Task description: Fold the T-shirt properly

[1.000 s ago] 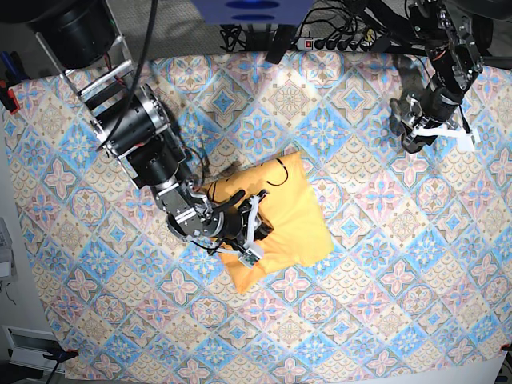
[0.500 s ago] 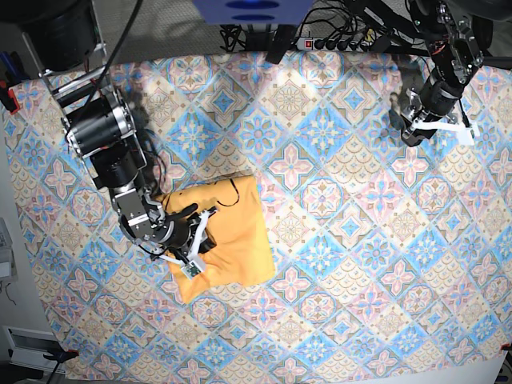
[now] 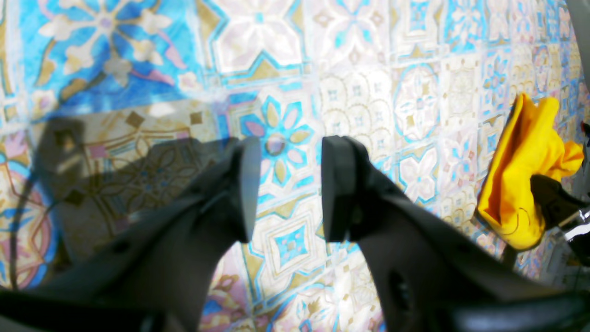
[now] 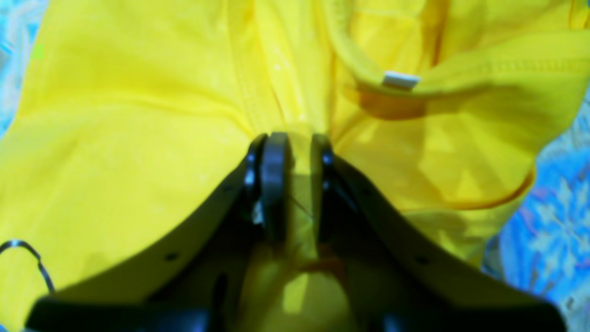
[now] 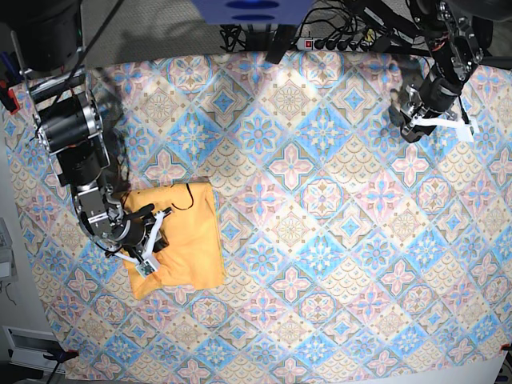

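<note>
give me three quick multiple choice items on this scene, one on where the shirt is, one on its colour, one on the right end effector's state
1. In the base view, where on the tablecloth does the shirt lie?
A. lower left
B. upper right
C. dead centre

2. What colour is the shirt?
A. blue
B. yellow-orange
C. white

3. What is the right end effector doing?
A. hanging open over bare cloth
B. shut on the shirt
C. holding a cable

Answers:
1. A, the folded shirt sits toward the lower left of the base view.
2. B, it shows plain yellow-orange in every view.
3. B, the right wrist view shows yellow fabric pinched between its closed jaws, while the left end effector stands open over the tablecloth.
</note>
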